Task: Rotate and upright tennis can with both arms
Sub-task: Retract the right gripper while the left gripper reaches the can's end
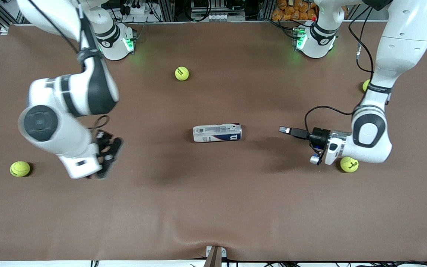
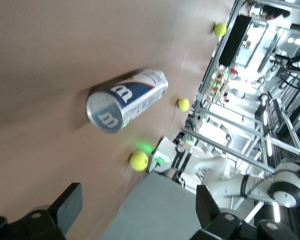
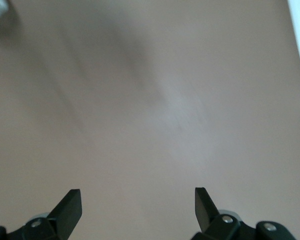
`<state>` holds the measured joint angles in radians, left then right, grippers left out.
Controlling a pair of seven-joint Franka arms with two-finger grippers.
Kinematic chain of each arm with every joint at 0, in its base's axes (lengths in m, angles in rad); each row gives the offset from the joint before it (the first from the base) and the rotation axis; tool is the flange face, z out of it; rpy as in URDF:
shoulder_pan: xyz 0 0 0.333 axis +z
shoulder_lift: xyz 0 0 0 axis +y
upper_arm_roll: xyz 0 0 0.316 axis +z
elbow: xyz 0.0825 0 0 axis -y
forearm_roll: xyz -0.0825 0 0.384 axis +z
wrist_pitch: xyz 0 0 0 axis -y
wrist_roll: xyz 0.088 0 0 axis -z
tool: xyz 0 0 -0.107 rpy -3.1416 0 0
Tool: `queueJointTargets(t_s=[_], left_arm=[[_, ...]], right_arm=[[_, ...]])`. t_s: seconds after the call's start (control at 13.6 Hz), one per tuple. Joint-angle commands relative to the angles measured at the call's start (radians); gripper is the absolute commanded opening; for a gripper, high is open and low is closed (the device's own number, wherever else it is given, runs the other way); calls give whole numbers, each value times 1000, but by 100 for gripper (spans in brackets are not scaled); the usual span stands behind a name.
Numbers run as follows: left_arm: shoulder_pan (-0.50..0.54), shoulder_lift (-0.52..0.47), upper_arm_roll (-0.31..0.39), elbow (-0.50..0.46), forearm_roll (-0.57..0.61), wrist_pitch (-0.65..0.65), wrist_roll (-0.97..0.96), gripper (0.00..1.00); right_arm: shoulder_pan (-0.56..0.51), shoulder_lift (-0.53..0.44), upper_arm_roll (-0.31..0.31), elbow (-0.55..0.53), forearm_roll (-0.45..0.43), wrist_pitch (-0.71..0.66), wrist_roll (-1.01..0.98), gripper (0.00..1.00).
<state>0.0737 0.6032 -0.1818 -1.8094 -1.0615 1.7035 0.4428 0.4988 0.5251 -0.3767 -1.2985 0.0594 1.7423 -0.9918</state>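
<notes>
Can: I see the can (image 1: 217, 133) lying on its side at the middle of the front frame, on the brown counter (image 1: 213, 207). Its capped end with the "W" points toward the left arm's end; in the left wrist view the can (image 2: 127, 100) sits in the upper middle of the frame, metal end facing the camera.

Left gripper: my left gripper (image 1: 285, 130) is at the right middle of the front frame, well above the counter, pointed at the can with a clear gap between them. Fingers spread wide, nothing between them; both fingertips (image 2: 70, 205) show along the bottom of the wrist frame.

Right gripper: my right gripper (image 1: 108, 157) is at the left middle of the front frame, over bare counter, well apart from the can. Fingers (image 3: 70, 205) spread, empty.

Balls: one ball (image 1: 182, 73) upper middle of the front frame, one (image 1: 20, 168) at the lower left, one (image 1: 349, 164) just beside the left wrist, one (image 1: 365, 85) half hidden by the left arm.
</notes>
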Motion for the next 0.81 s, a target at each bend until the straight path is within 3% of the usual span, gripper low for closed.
queueJointTargets(t_s=[0.0, 0.29, 0.44, 0.73], left_arm=[[3, -51, -59, -119, -110, 144, 94, 100], [-2, -57, -65, -185, -184, 214, 154, 100], [-5, -52, -108, -220, -228, 303, 206, 100], [-64, -22, -120, -206, -320, 355, 228, 100]], right_arm=[[18, -36, -80, 1, 2, -42, 62, 100], [21, -68, -133, -1, -3, -158, 383, 100], [21, -91, -152, -2, -4, -217, 575, 100], [9, -128, -163, -2, -4, -297, 803, 100]])
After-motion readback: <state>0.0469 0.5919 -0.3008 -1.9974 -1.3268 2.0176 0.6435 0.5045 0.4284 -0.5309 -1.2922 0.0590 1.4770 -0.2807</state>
